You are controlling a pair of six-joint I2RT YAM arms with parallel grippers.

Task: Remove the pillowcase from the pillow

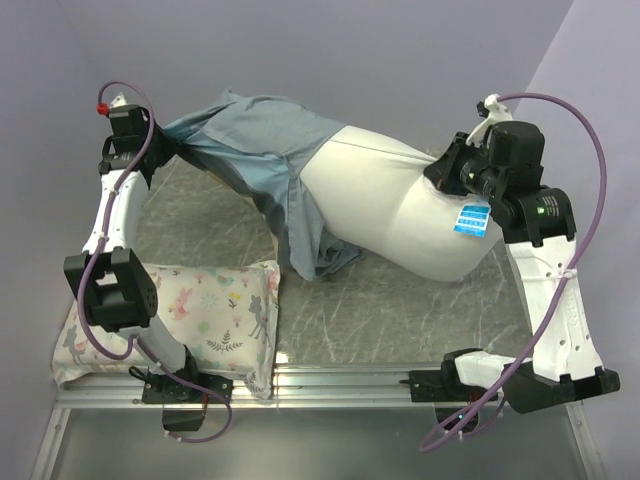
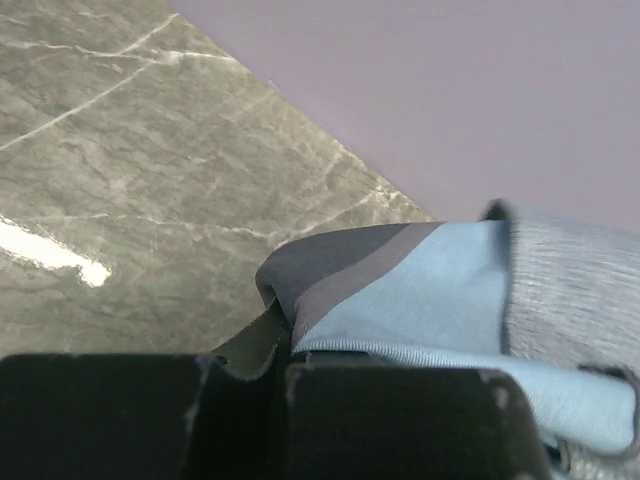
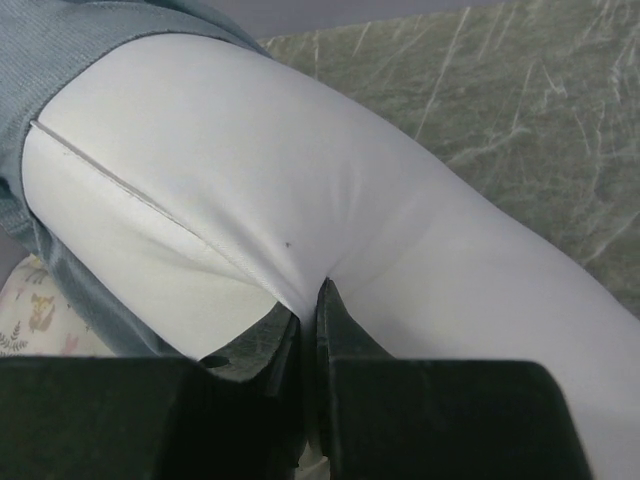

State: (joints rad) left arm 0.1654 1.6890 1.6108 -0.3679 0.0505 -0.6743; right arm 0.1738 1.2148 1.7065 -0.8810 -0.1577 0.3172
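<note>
Above the far half of the grey marbled counter (image 1: 400, 300) hangs the plump white pillow (image 1: 390, 200), set on a slant from the far middle toward the right arm. More than half of it is bare. Only its far-left end sits inside the pillowcase (image 1: 260, 140), which shows mostly its plain slate-blue side. The cloth is drawn out in a taut sheet from the pillow toward the left arm. A loose bunch of it droops toward the counter just in front of the pillow's middle.

Near the left arm's base, at the front-left corner of the counter, rests a smaller white floral deer-print pillow (image 1: 215, 305), close to the drooping pillowcase.

At the far left, the left end effector (image 1: 160, 150) has its jaws pressed together on a folded edge of the pillowcase. Its wrist view shows dark grey and pale blue bands of cloth coming straight out from between the fingers, held above the counter.

At the pillow's right end, the right end effector (image 1: 445, 170) is nearly closed, with only a thin slot between its fingers. A pinch of the pillow's white cover is gathered into that slot, and creases run out from the grip.

Just beside this end effector, a small blue-and-white tag (image 1: 471, 219) hangs from the pillow's right edge.
</note>
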